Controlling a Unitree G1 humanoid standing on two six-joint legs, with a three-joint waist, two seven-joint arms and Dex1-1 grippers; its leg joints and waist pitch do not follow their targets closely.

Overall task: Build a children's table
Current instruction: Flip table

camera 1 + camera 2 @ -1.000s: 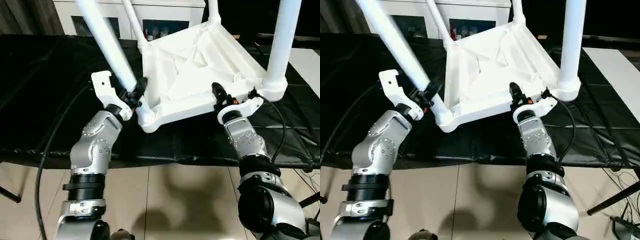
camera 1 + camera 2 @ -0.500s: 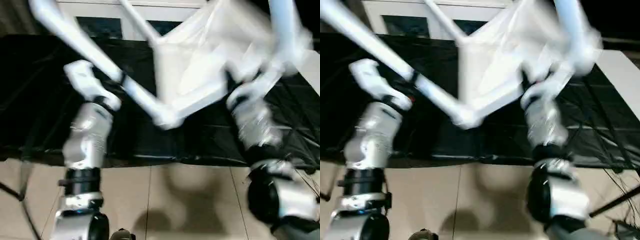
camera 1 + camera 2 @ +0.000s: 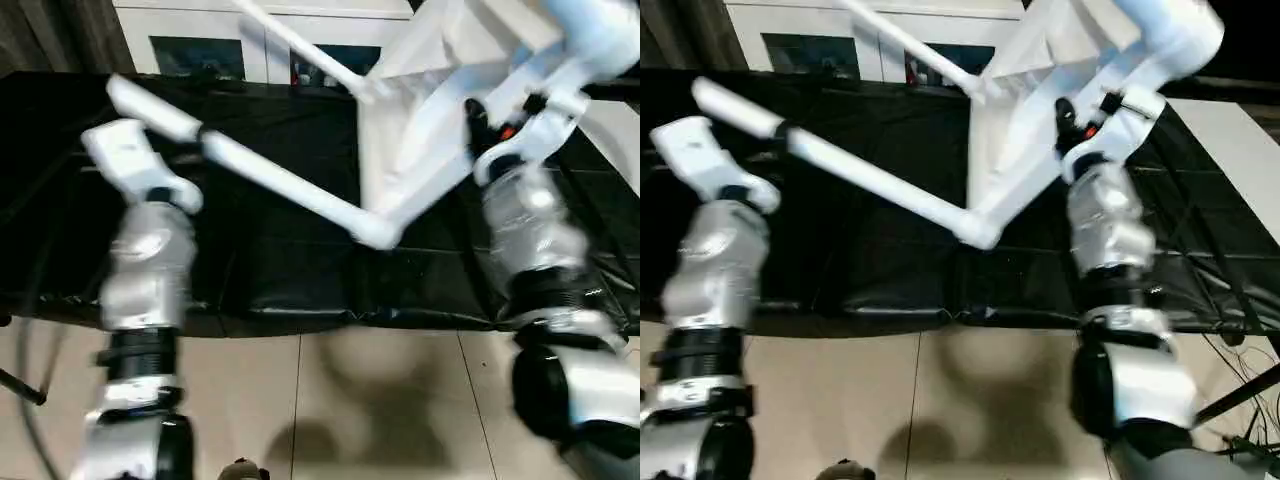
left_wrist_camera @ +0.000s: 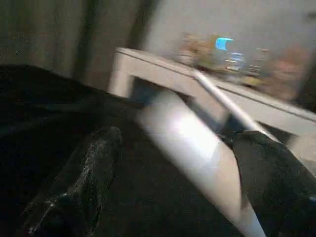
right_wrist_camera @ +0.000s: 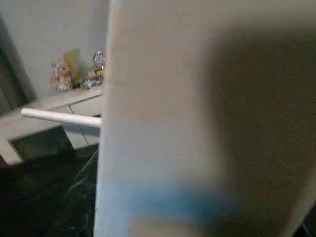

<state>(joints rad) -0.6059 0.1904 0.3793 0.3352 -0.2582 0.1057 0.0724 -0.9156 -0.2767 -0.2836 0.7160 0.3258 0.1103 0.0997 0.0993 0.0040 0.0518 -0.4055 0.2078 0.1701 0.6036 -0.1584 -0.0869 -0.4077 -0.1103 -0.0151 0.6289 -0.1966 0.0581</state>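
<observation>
The children's table hangs tilted above the black-covered bench, underside toward me. My right gripper is shut on its near rim and holds it up at the right; that rim's white wall is close in the right wrist view. One long white leg slants from the low corner socket toward the left. My left gripper stands open at that leg's far end. The leg passes between its black fingers, which stand wide apart. A thinner-looking leg points to the back.
A bench under black sheet spans the picture, its front edge near the tiled floor. A white cabinet stands behind it. At the far right lie a flat white board and cables.
The left gripper has opened, let go of the leg and drawn away to the left. The right gripper has lifted the table up and rightward, and the corner socket has swung right.
</observation>
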